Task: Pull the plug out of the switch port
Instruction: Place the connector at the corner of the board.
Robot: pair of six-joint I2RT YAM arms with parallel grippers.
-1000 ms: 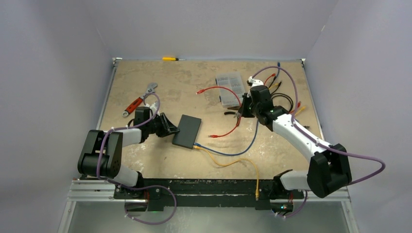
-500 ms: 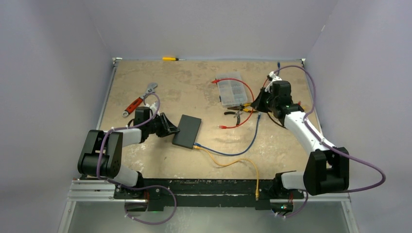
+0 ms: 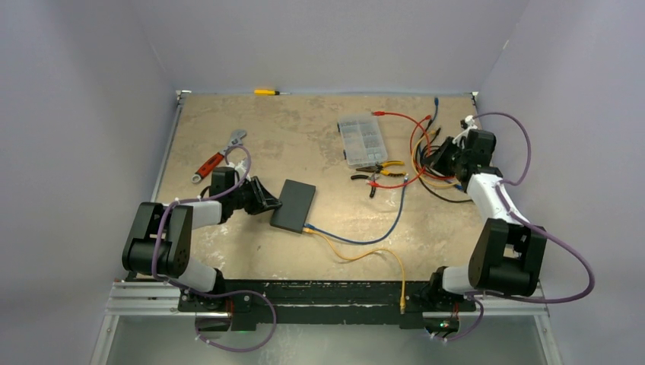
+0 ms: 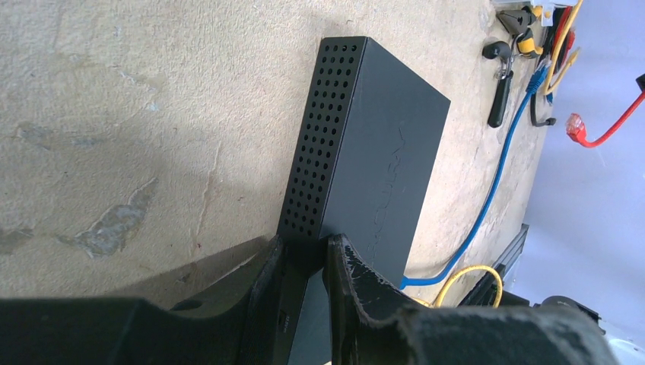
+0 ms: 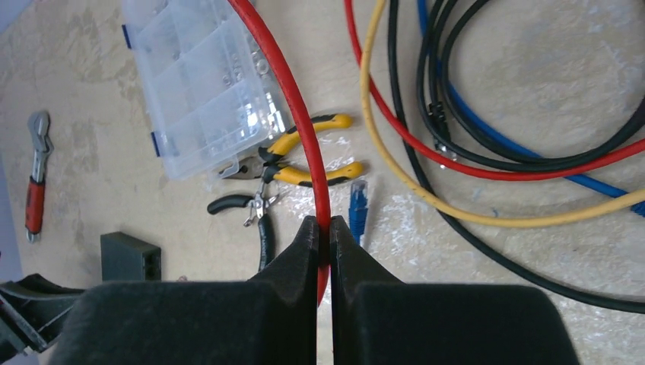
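My wrist views show what the top view can't: left jaws squeezing the switch (image 4: 365, 152), right jaws pinching a red cable (image 5: 293, 99). My left jaws hide the switch's ports.

Likely a robotics lab bench: plain grey walls (image 3: 76, 114) box in a worn tabletop (image 3: 304, 125) strewn with cables (image 3: 427, 152), pliers (image 3: 386, 166) and a wrench (image 3: 213, 163).

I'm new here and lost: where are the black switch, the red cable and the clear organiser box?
switch (image 3: 293, 205): top view, middle of its flat top.
red cable (image 5: 304, 129): right wrist view, middle of its curve.
clear organiser box (image 3: 361, 141): top view, centre of its lid.
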